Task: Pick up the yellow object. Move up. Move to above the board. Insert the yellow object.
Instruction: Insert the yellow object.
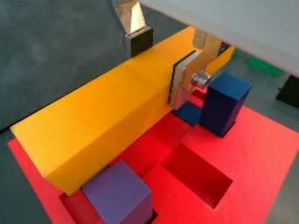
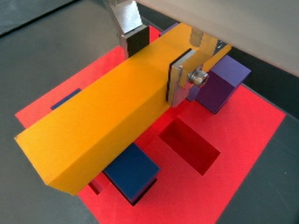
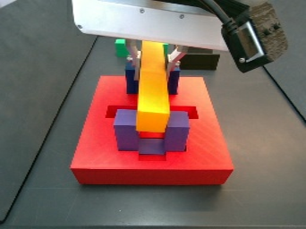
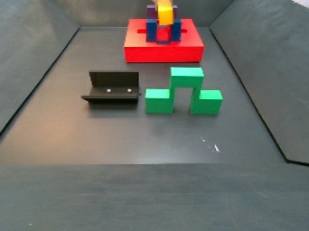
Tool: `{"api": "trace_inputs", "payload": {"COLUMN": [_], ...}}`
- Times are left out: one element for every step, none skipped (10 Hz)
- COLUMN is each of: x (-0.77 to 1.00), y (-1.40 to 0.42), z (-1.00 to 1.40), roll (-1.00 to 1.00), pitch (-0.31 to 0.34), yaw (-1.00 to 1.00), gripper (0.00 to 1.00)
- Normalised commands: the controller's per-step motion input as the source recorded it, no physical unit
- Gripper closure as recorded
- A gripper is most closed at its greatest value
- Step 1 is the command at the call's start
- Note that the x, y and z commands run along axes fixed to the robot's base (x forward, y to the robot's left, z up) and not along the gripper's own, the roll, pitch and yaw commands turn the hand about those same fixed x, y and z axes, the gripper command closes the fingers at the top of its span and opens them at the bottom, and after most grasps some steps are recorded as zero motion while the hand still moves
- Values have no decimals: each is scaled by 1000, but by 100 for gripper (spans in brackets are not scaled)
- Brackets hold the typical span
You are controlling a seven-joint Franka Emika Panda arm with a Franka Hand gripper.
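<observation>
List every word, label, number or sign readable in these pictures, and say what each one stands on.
None: no view shows any readable text.
The yellow bar, held in the gripper over the red board, is plain.
The blue block and purple block carry no marks.
The green piece and the fixture show no writing in a side view.

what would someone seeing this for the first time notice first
Most likely the yellow object, a long bar clamped between the fingers of the gripper and lying low over the board, between its pairs of upright blue and purple blocks. In a side view, one green arch-shaped piece and the dark fixture stand on the grey floor in front of the board.
</observation>
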Motion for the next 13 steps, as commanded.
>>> {"api": "trace_inputs", "payload": {"x": [46, 40, 0, 0, 6, 137, 249, 297, 403, 294, 191, 126, 66], "y": [-106, -106, -109, -140, -106, -14, 0, 3, 34, 0, 0, 0, 0], "z": [-20, -14, -54, -106, -194, -283, -337, -283, -131, -74, -77, -146, -191], "roll": [101, 114, 144, 154, 133, 160, 199, 201, 146, 93, 61, 37, 0], "pitch": [34, 41, 43, 51, 74, 73, 99, 110, 123, 120, 86, 56, 37], "yaw": [0, 0, 0, 0, -23, 0, 0, 0, 17, 0, 0, 0, 0], "gripper": [100, 100, 100, 100, 100, 100, 100, 100, 100, 100, 100, 100, 100]}}
